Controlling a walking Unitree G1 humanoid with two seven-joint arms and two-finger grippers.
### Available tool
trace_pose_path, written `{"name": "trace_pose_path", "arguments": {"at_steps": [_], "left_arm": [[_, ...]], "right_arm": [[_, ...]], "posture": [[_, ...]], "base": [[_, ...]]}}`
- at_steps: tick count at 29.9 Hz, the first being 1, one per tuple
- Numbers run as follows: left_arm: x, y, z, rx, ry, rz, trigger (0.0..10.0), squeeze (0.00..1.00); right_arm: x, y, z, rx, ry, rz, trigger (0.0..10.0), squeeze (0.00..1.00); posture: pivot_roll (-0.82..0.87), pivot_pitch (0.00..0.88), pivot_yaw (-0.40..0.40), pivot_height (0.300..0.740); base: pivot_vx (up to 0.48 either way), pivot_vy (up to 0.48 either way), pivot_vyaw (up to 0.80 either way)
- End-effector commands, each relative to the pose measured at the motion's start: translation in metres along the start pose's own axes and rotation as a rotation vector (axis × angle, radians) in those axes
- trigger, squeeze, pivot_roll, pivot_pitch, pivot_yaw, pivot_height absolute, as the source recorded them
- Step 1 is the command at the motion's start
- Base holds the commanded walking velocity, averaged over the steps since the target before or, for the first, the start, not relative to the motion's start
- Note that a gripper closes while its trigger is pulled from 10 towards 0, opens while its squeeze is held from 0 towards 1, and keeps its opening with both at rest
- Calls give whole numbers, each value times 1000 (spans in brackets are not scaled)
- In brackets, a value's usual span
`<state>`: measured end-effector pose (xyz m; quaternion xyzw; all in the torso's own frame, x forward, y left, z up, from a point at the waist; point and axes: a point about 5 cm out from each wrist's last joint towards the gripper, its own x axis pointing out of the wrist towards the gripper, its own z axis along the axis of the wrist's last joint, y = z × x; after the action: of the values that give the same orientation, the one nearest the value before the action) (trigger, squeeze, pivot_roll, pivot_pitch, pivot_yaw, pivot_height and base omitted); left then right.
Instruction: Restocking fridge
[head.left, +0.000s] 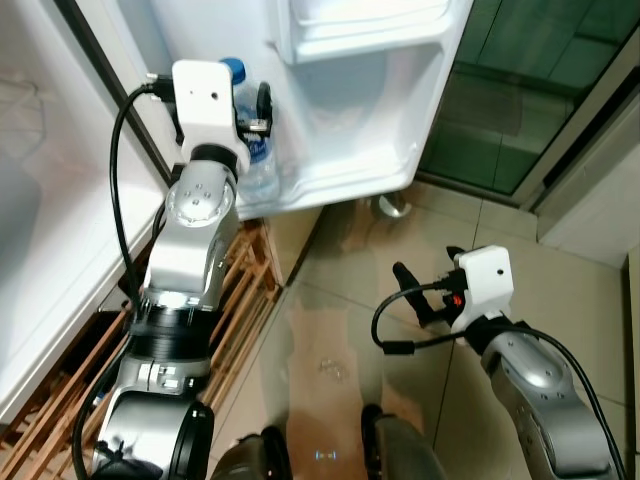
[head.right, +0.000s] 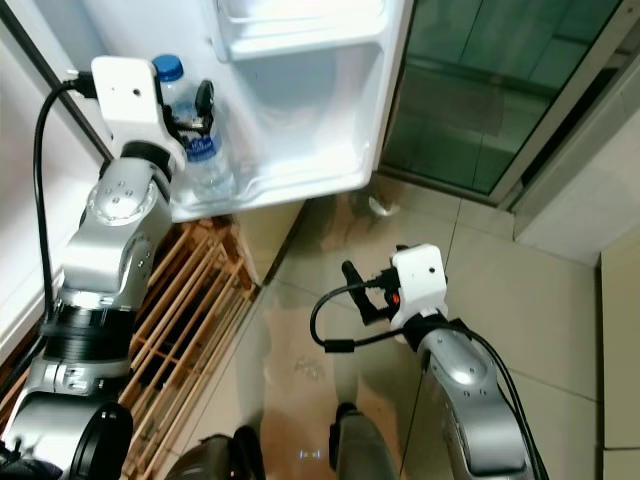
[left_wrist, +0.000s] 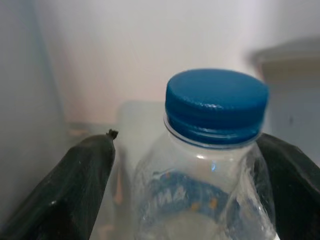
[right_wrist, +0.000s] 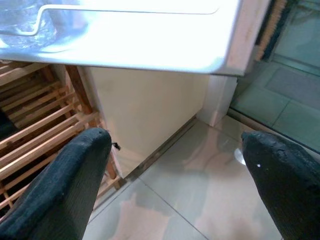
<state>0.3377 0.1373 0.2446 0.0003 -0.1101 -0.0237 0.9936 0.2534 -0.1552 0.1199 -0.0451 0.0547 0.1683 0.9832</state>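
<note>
Fridge door hangs open, its lowest bin the landmark. Water bottle w/ blue cap stands upright in that bin, at the hinge-side end, close to the bin's end wall. Left claw sits at the bottle's neck, one black finger on each side; one finger lies against the plastic, the other has a thin gap, so can't tell if it's gripping. The bin beyond the bottle, toward the door's free edge, shows bare white floor and front lip.

Under the door's bottom edge: wooden slat rack on the hinge side, tiled floor on the other, w/ a door foot just below the free corner.

Right claw hangs low over the tiles, well below and clear of the door's bottom edge, fingers spread wide, holding nothing.
</note>
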Motion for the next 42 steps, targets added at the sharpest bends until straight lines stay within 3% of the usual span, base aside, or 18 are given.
{"name": "trace_pose_path", "arguments": {"at_steps": [1, 3, 4, 7, 8, 13, 21, 26, 30, 32, 35, 42], "left_arm": [[-9, 8, -10, -8, 68, 10, 10000, 1000], [-20, 9, -15, -36, 99, -9, 10000, 1000], [-29, 5, -21, -118, 133, -44, 10000, 1000], [-37, -1, -25, -191, 157, -84, 10000, 1000], [-41, -3, -25, -217, 164, -106, 10000, 0], [-51, -8, -28, -255, 170, -149, 10000, 0], [-71, 5, -63, -117, 193, -117, 10000, 0], [-74, 8, -69, -121, 185, -101, 10000, 0], [-83, 13, -77, -81, 178, -97, 10000, 0], [-100, 24, -87, -44, 194, -66, 10000, 0], [-108, 29, -93, -32, 206, -46, 10000, 0], [-99, 20, -89, -34, 156, -84, 10000, 0]], "right_arm": [[0, -1, -1, -1, -3, 1, 10000, 0], [2, -3, -1, 1, -6, 1, 10000, 0], [5, -4, 0, 2, -8, 2, 10000, 0], [6, -3, 0, 2, -9, 4, 10000, 0], [6, -3, -1, 1, -9, 6, 10000, 0], [7, -3, -4, 3, -5, 8, 10000, 0], [6, -4, -4, 19, -26, -9, 10000, 0], [2, -5, -3, 24, -39, -21, 10000, 0], [-10, -12, -8, 63, -48, -60, 10000, 0], [-33, -15, -23, 70, -7, -75, 10000, 0], [-39, -18, -27, 70, 4, -93, 10000, 0], [-21, -29, -22, 53, -30, -145, 10000, 0]], "posture": [[-197, 100, 43, 740], [-183, 96, 38, 740], [-171, 93, 36, 740], [-168, 93, 37, 740], [-164, 92, 36, 740], [-154, 90, 34, 740], [-171, 77, 48, 740], [-181, 64, 51, 740], [-189, 52, 55, 740], [-199, 52, 62, 740], [-203, 50, 62, 740], [-194, 32, 61, 740]], "base": [[0, 0, 0], [0, 0, 0], [0, 0, 0], [0, 0, 0], [0, 0, 0], [0, 0, 0], [0, 0, 0], [0, 0, 0], [0, 0, 0], [0, 0, 0], [0, 0, 0], [0, -281, 0]]}}
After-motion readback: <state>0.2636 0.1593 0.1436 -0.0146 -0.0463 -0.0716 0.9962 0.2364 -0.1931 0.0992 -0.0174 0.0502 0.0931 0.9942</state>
